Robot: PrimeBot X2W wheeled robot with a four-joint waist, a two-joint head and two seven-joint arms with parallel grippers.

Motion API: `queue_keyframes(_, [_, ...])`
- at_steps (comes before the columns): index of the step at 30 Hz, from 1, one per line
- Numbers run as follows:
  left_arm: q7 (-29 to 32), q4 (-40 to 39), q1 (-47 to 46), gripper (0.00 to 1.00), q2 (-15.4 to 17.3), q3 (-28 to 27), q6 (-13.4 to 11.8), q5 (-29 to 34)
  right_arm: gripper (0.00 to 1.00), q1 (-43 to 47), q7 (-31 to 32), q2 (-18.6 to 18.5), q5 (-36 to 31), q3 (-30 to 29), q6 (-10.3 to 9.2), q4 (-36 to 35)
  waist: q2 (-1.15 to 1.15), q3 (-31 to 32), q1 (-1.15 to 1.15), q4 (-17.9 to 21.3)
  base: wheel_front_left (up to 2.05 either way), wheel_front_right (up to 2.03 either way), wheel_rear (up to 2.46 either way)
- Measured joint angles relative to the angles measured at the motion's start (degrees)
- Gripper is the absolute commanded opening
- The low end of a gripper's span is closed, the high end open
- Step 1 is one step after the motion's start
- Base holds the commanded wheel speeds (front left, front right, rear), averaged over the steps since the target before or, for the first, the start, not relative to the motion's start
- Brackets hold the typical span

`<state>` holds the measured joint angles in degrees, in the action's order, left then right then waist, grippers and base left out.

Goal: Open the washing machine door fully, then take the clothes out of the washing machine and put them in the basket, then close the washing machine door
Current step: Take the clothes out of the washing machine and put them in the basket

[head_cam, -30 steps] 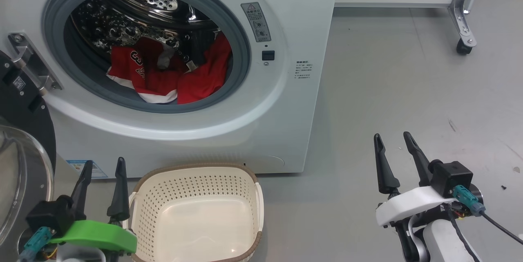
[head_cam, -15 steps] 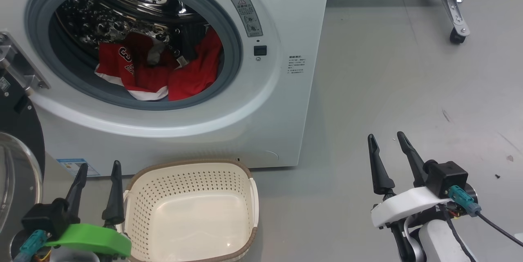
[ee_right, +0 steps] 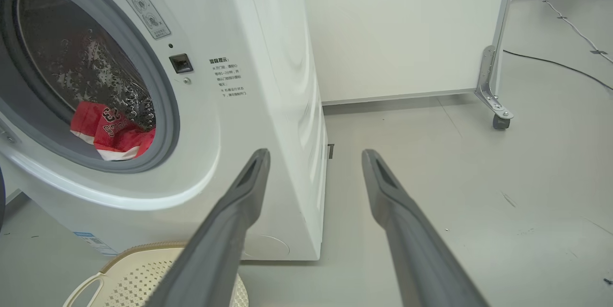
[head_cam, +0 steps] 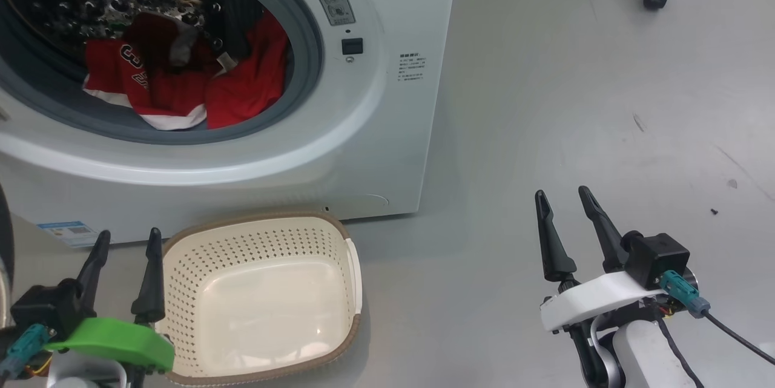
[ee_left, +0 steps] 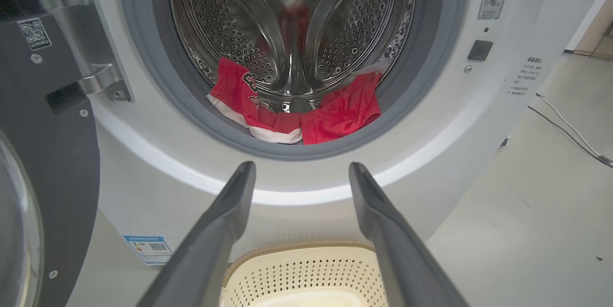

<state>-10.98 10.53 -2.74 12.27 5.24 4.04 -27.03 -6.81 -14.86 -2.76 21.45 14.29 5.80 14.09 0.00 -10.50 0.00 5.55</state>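
Now the whole head view has slid up and leftward since a second ago. That is the camera turning, not the things: the big white front-loading washing machine [head_cam: 393, 152] and the small cream perforated plastic basket [head_cam: 254, 221] just before it lie as they did. The round door [ee_left: 52, 163], glossy black rim around a glass bowl, stands swung wide at the machine's left, so the first step looks done. The bright red clothes [head_cam: 181, 85] with white trim lie heaped low in its steel drum, and the basket is empty. The left gripper [head_cam: 129, 233] hangs before the machine beside the basket and the right gripper [head_cam: 561, 192] off its right corner, both spread wide and holding nothing. Reaching into the drum seems next.
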Motion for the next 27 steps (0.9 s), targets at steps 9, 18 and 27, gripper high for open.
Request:
queue_keyframes(9, [4.33,-0.31,-5.95,1.00,3.60,-1.11,-0.38,0.59,1.00,-1.53,0.00,-0.02,0.71,2.56,-0.73,-1.70,0.00,-5.45,0.00,2.55,0.00,0.00,0.00])
queue_keyframes(18, [9.39,-0.11,-14.79,1.00,7.39,-2.74,-1.09,1.15,1.00,-4.68,0.00,-0.03,1.03,4.86,-1.45,-3.46,0.00,-11.39,0.00,4.91,0.00,0.00,0.00])
queue_keyframes(27, [13.83,2.27,-24.54,1.00,9.95,-4.48,-3.07,1.51,1.00,-7.44,0.00,-0.05,3.20,6.88,-2.99,-4.93,0.00,-16.95,0.00,7.14,0.00,0.00,0.00])
